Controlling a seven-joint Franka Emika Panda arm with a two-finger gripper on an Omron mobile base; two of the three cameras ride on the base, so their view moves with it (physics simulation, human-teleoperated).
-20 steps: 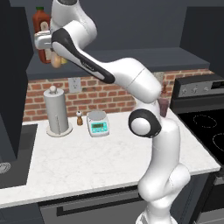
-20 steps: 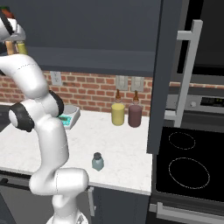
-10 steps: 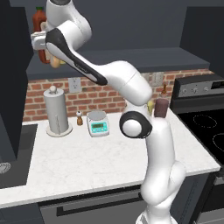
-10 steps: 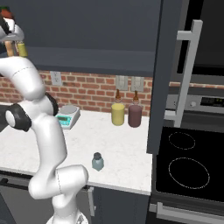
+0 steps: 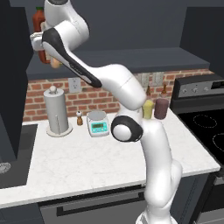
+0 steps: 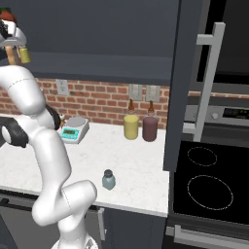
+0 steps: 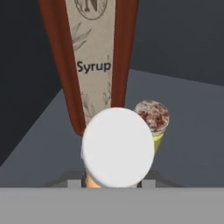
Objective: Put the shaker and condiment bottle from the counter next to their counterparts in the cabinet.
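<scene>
The fingers held the condiment bottle (image 7: 117, 148) up at the cabinet (image 5: 131, 59) shelf, just before the syrup bottle (image 7: 95, 57), its match. The shaker (image 6: 108, 180) waited close by on the shelf.

Red bottle (image 7: 98, 57) and yellow shaker (image 7: 153, 118) stand just ahead, blocking.

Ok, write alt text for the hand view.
A white round cap on the condiment bottle sits close to the camera at the end effector, on the dark cabinet shelf. Behind it stand a tall red bottle labelled "Syrup" and a small yellow shaker.
</scene>
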